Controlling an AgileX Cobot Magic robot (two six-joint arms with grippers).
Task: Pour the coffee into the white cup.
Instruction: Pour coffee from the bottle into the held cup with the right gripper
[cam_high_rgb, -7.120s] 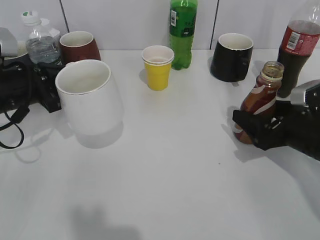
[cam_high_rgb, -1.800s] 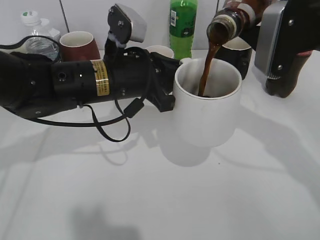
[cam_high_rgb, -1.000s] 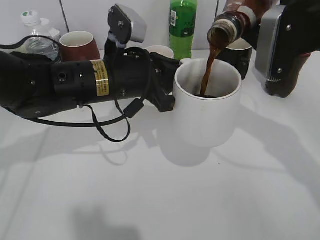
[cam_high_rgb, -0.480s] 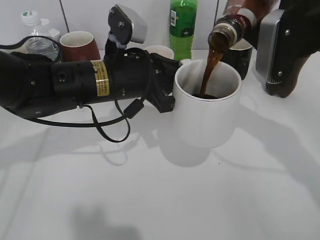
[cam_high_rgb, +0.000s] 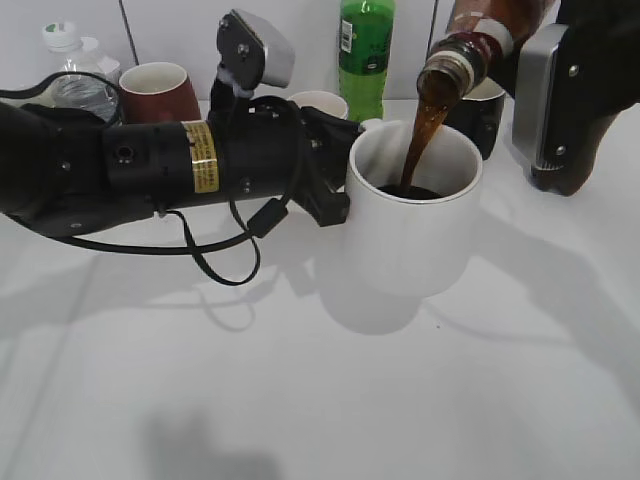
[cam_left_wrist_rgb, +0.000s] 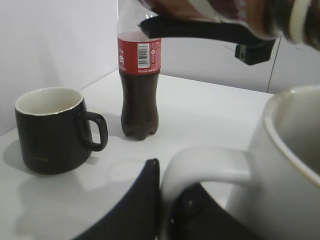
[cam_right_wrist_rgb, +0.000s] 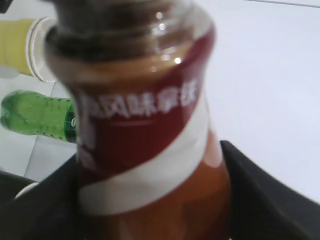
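Observation:
The white cup (cam_high_rgb: 415, 235) is held above mid-table with dark coffee inside. My left gripper (cam_high_rgb: 335, 165) is shut on its handle; the left wrist view shows the handle (cam_left_wrist_rgb: 205, 165) between the black fingers (cam_left_wrist_rgb: 167, 200). My right gripper (cam_high_rgb: 560, 70) is shut on the brown coffee bottle (cam_high_rgb: 470, 45), tilted mouth-down above the cup. A brown stream of coffee (cam_high_rgb: 422, 135) falls from the mouth into the cup. The right wrist view is filled by the bottle's red and white label (cam_right_wrist_rgb: 145, 130) between the fingers.
Behind stand a green bottle (cam_high_rgb: 365, 40), a yellow paper cup (cam_high_rgb: 318, 100) partly hidden, a dark red mug (cam_high_rgb: 155, 90), a water bottle (cam_high_rgb: 75, 75), a black mug (cam_left_wrist_rgb: 50, 127) and a cola bottle (cam_left_wrist_rgb: 139, 85). The left arm lies across the table's left half.
The bottle has tipped from upright to mouth-down and risen a lot. The coffee level in the cup has risen. The left gripper and cup have moved to mid-table.

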